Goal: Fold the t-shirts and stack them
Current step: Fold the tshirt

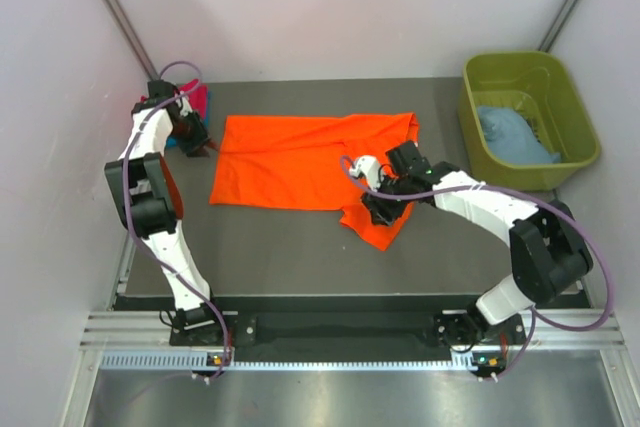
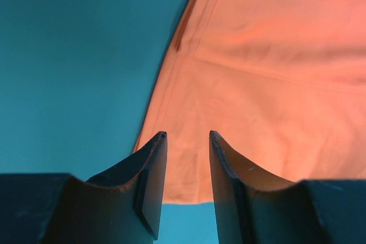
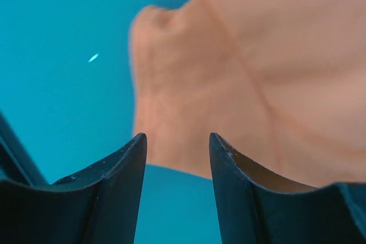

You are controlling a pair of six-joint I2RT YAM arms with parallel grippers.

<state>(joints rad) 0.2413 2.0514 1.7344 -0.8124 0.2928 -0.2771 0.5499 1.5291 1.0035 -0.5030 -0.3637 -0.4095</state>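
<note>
We see the orange t-shirt [image 1: 300, 162] spread flat on the grey table [image 1: 280, 257]. The left gripper [image 2: 187, 135] stands at its left hem, jaws apart and pinching nothing. The right gripper [image 3: 177, 136], also spread, is at the rumpled near sleeve. The left arm half hides a crimson-pink t-shirt [image 1: 196, 99]. A light blue t-shirt [image 1: 515, 135] lies bunched in the tub [image 1: 512, 60].

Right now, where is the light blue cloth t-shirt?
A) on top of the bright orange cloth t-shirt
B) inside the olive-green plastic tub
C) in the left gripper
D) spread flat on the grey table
B: the light blue t-shirt lies bunched inside the olive-green tub, well apart from the orange t-shirt.
</note>
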